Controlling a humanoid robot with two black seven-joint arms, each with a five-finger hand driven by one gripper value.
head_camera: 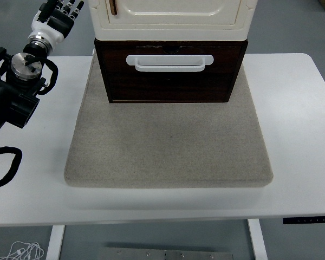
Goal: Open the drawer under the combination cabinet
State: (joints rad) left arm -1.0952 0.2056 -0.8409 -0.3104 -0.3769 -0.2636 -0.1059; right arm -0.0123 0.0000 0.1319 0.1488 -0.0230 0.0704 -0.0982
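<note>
One hand in your view: left hand (57, 19) at top left, left of cabinet (170, 19), fingers loosely spread, holding nothing. Dark drawer (170, 73) under cabinet, white handle (169, 63) untouched, on grey mat (168, 146) over table (292, 124).

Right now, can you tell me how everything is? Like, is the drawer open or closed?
drawer: closed, flush under the cabinet.
handle: untouched, no hand on it.
cabinet: door shut, standing on the drawer.
mat: flat on the table.
left hand: raised left of the cabinet, fingers open, holding nothing.
</note>
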